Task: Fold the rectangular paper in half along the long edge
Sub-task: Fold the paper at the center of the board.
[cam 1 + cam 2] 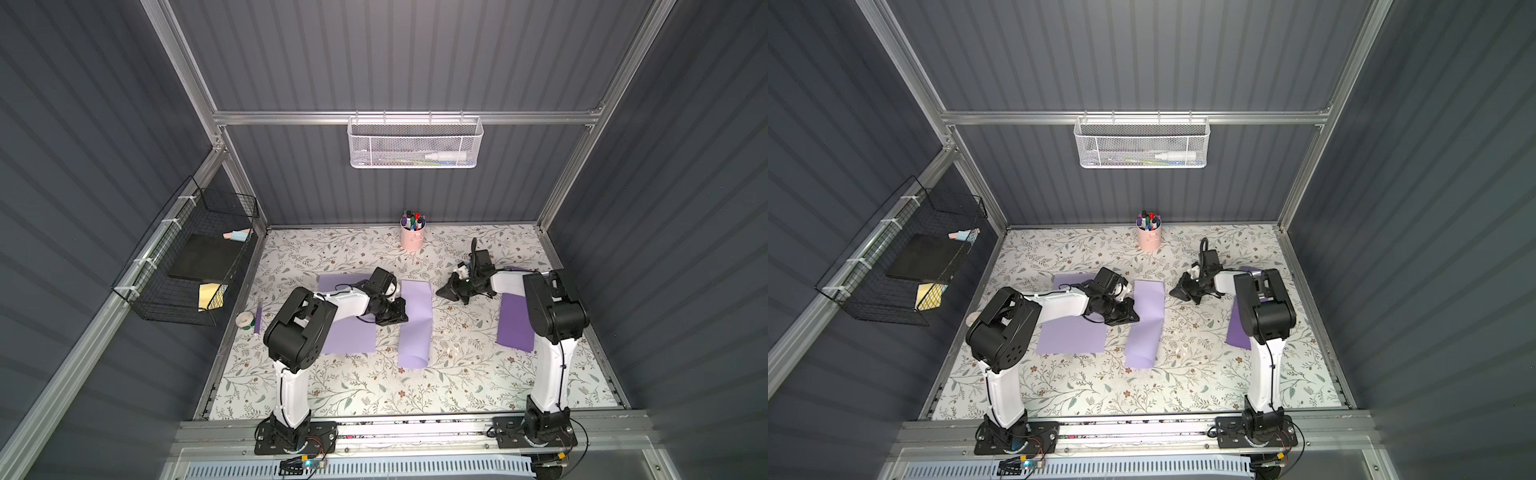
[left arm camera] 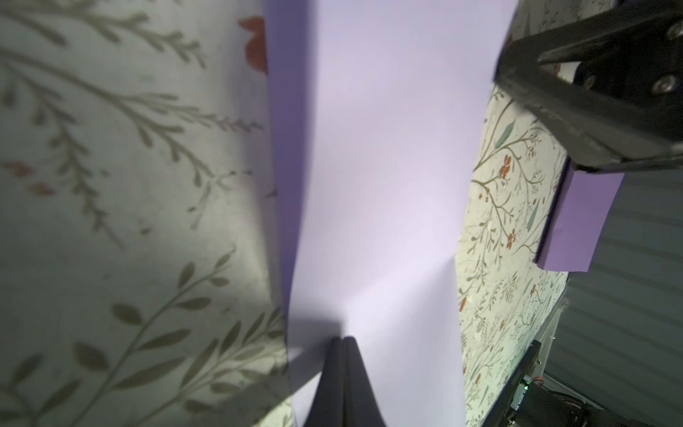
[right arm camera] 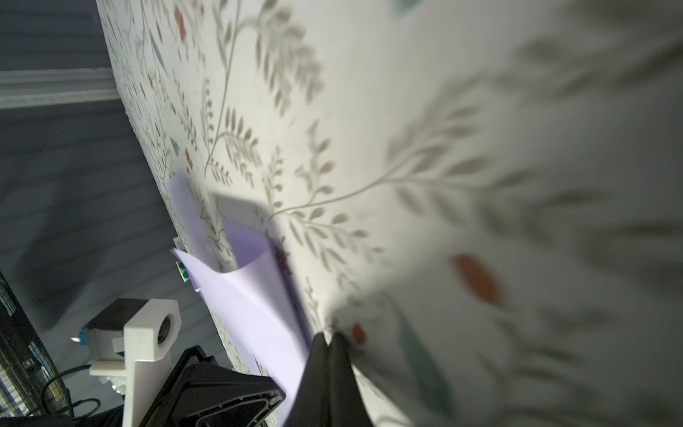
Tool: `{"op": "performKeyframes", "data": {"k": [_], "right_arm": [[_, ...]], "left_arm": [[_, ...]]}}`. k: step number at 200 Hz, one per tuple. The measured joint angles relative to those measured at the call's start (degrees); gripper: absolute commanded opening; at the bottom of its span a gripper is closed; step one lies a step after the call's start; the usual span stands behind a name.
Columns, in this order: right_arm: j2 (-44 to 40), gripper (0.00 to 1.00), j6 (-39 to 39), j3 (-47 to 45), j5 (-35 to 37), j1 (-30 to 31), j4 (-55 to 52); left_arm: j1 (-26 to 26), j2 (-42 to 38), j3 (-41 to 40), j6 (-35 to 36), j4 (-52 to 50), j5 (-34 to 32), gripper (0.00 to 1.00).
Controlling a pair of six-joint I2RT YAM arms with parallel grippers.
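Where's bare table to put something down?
Bare: the near strip of table in front of all three sheets; the far-left corner beside the pink cup. Crowded: the middle, with left sheet, folded paper, right sheet, left arm, right arm.

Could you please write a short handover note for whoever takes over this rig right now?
Left gripper: shut, tips on the folded paper.
Right gripper: shut, empty, tips by that paper's edge.
Paper: mid-table, doubled over lengthwise; its near end bulges open.
Done: fold laid over.
Left: press the crease flat.
Spare: left purple sheet and right purple sheet lie under the arms.
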Motion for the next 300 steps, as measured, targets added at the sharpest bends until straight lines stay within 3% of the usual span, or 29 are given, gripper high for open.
{"op": "performKeyframes", "data": {"k": [30,70,109,181,300], "right_arm": [[-0.57,0.00,0.07,-0.04,-0.57,-1.29,0.09],[-2.84,0.00,0.92,1.73,-2.40,6.25,0.85],[0.55,0.00,2.80,6.99,-4.87,10.73,2.95],[2.27,0.00,3.74,2.19,-4.79,10.40,4.39],[7.34,0.00,4.98,5.70,-6.58,4.52,6.86]], "left_arm": [[0.00,0.00,0.00,0.00,-0.02,0.00,0.00],[0.00,0.00,0.00,0.00,-0.02,0.02,0.00],[0.00,0.00,0.02,0.02,-0.07,0.02,0.00],[0.00,0.00,0.02,0.24,-0.07,0.04,0.00],[0.00,0.00,0.02,0.39,-0.04,0.04,0.00]]}}
